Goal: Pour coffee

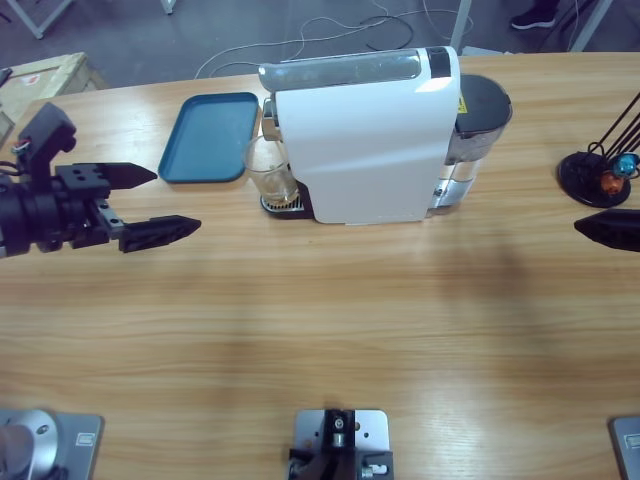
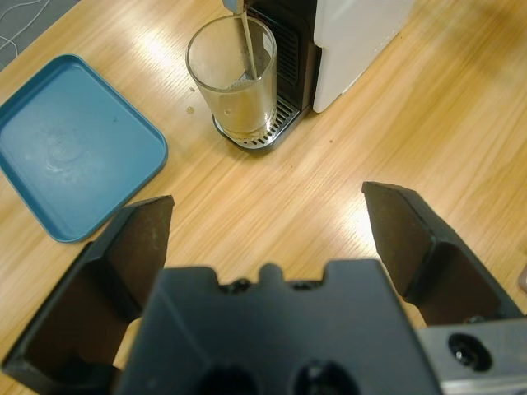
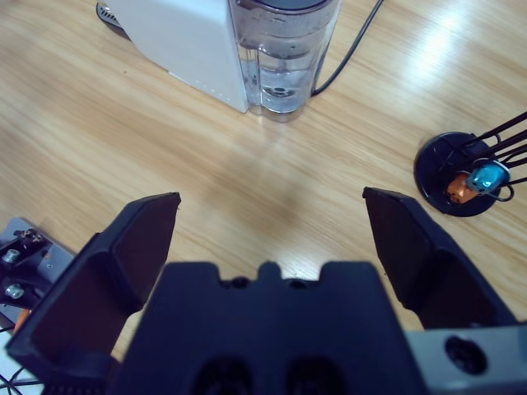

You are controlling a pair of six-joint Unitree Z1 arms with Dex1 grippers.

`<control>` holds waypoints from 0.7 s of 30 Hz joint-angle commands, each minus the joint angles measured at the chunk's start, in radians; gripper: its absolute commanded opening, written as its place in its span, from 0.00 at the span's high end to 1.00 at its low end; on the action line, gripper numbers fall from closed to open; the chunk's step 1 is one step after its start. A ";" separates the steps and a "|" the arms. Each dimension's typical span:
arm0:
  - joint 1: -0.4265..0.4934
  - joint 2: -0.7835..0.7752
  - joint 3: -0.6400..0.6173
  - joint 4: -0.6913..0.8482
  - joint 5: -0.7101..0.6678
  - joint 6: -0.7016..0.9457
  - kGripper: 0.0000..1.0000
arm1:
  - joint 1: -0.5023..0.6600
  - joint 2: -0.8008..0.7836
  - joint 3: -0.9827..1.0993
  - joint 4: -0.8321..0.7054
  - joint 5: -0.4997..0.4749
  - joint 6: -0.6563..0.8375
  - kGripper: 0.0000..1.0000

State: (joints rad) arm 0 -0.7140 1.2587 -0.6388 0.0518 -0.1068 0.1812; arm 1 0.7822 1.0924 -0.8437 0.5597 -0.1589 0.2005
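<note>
A clear glass point(image 1: 271, 171) point(image 2: 233, 81) stands on the drip grate of the white coffee machine point(image 1: 365, 135) point(image 2: 350, 33). A thin stream runs from the spout into it, and amber-brown coffee point(image 2: 241, 113) pools in its bottom. My left gripper point(image 1: 155, 202) point(image 2: 268, 222) hovers open to the left of the glass, well apart from it, nothing between its jaws. My right gripper point(image 3: 272, 222) is open and empty too; only one black jaw tip point(image 1: 608, 229) shows at the right edge of the high view, away from the machine.
A blue tray point(image 1: 208, 137) point(image 2: 70, 152) lies left of the machine, beside the glass. The machine's water tank point(image 1: 475, 130) point(image 3: 284, 58) sits at its right end. A black capsule stand point(image 1: 600, 172) point(image 3: 465, 174) with blue and orange capsules stands at the far right.
</note>
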 commanded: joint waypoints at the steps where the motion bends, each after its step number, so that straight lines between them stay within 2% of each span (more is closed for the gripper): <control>1: -0.010 0.034 0.024 0.005 -0.014 0.001 0.01 | 0.012 -0.011 0.023 -0.015 0.013 -0.009 0.00; 21: -0.010 0.044 0.017 0.005 -0.014 0.004 0.01 | 0.015 -0.006 0.032 -0.024 0.038 -0.009 0.00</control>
State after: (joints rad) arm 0 -0.7140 1.2589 -0.6371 0.0518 -0.1068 0.1812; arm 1 0.7880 1.0924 -0.8392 0.5516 -0.1432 0.2005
